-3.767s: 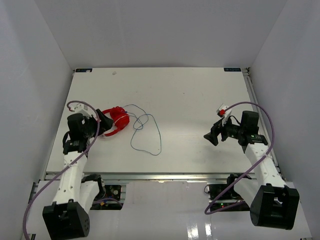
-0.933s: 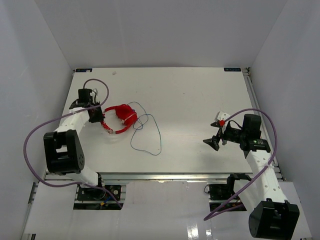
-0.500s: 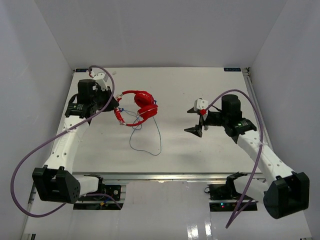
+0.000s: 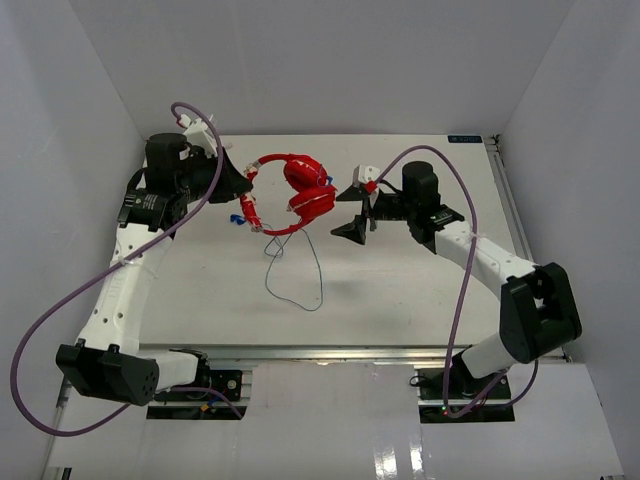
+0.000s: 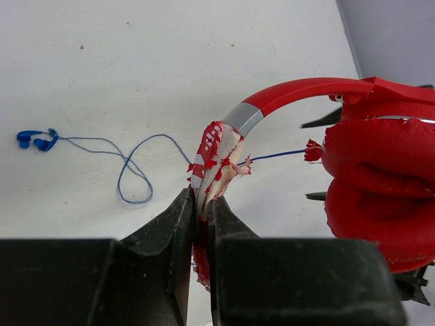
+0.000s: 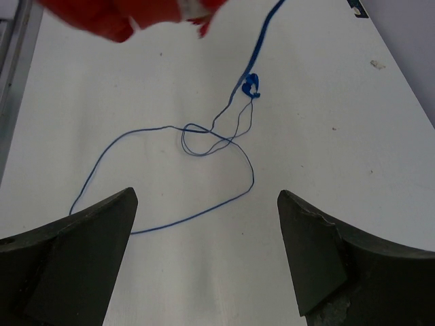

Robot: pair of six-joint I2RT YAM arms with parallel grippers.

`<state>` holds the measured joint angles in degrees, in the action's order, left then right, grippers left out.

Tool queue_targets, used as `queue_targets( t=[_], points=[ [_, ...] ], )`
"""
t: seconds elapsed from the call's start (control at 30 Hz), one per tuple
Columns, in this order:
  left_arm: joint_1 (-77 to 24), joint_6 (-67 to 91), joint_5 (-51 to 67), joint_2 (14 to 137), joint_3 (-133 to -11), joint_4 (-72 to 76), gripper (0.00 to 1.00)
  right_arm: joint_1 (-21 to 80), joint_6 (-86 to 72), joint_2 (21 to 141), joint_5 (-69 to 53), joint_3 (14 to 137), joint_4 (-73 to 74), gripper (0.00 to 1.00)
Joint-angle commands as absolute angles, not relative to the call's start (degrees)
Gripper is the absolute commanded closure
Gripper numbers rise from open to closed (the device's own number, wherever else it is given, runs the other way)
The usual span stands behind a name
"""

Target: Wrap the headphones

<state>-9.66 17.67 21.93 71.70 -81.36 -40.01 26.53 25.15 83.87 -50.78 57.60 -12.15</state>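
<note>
The red headphones (image 4: 292, 190) hang in the air over the back middle of the table. My left gripper (image 4: 243, 190) is shut on their worn, peeling headband. The headband (image 5: 299, 92) arches right to the padded earcup (image 5: 380, 197). The thin blue cord (image 4: 300, 280) trails down onto the table in loose loops, and its blue earbuds lie on the surface. My right gripper (image 4: 352, 212) stands open just right of the earcup, holding nothing. From its wrist I see the cord loops (image 6: 190, 136) below its fingers (image 6: 109, 224), and the headphones (image 6: 122, 17) at the top edge.
White walls close the table (image 4: 420, 280) in on the left, back and right. Thick purple cables (image 4: 60, 290) loop off both arms. The aluminium rail (image 4: 320, 350) runs along the near edge.
My left gripper has lifted the headphones up and towards the back right, cord trailing. My right arm has swung left, up to the earcup, with its jaws still wide.
</note>
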Motion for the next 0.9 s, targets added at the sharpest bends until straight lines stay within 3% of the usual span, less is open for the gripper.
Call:
queue_targets(
  t=[0.0, 0.23, 0.37, 0.47, 0.6, 0.77, 0.87],
  points=[
    [-10.49, 22.48, 28.14, 69.82, -85.63, -38.6, 1.0, 27.4, 10.25, 88.03, -52.86, 62.29, -27.9, 0.1],
    [-11.69, 25.85, 28.83, 68.73, -89.58, -38.58, 1.0, 27.98, -21.66, 95.47, -56.56, 64.56, -51.38, 0.09],
    [-12.0, 27.32, 29.6, 68.87, -91.49, -38.22, 1.0, 30.37, -30.49, 96.75, -57.99, 61.39, -63.55, 0.04],
    [-12.31, 29.18, 30.5, 68.99, -92.99, -37.53, 1.0, 32.52, -28.91, 95.72, -53.53, 58.19, -61.6, 0.0],
    [-12.83, 33.5, 33.67, 68.82, -95.02, -33.83, 1.0, 33.93, -28.31, 98.11, -48.27, 55.56, -59.68, 0.18],
    [-13.1, 38.44, 34.96, 69.08, -97.94, -31.29, 1.0, 34.37, -33.74, 102.78, -50.69, 58.71, -63.78, 0.44],
    [-13.1, 40.9, 34.67, 68.99, -99.02, -28.52, 1.0, 34.5, -36.44, 103.18, -51.6, 57.81, -67.51, 0.49]
  ],
)
